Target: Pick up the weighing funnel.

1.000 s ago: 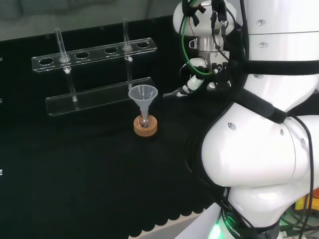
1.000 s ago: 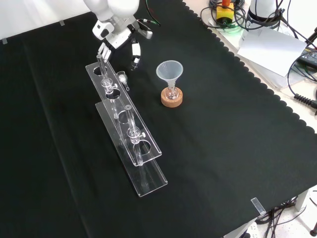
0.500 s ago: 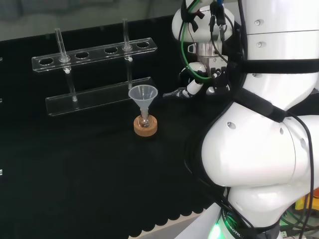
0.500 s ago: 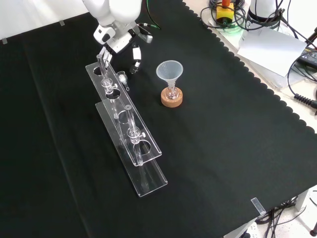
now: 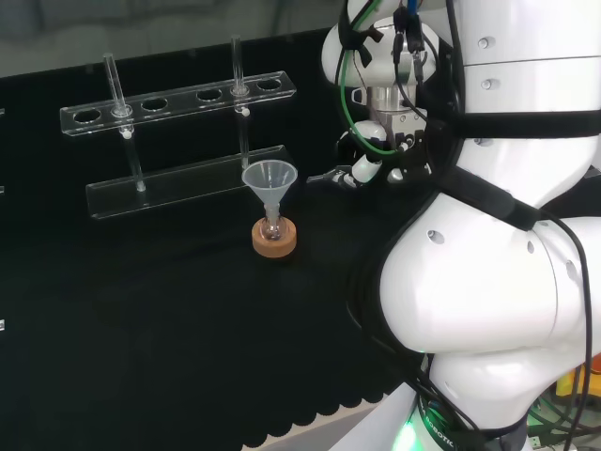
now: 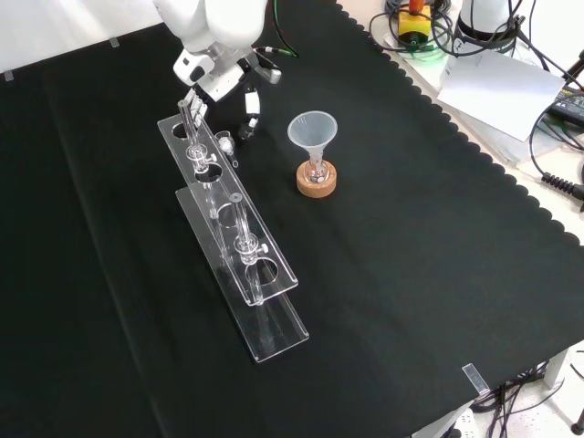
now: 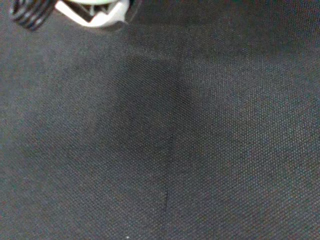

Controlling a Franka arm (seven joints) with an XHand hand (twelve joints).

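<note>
Hand [image 6: 224, 78] low — fingers [image 6: 250, 102] seemingly relaxed

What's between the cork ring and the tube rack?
Bare black cloth, in the front view: the cork ring and the tube rack stand apart.

White arm, black-and-white hand, cables at wrist.
Arm [image 5: 488, 282]: fat glossy white links, small round screw caps [image 5: 431, 237], black strap [image 5: 488, 202] across the middle link. Green cable [image 5: 346, 85] and black cables [image 5: 411, 56] at 12 o'clock in head view, green light [image 5: 409, 434] at 6. Hand [image 6: 219, 78]: white shells, black-tipped fingers [image 6: 249, 109].
</note>
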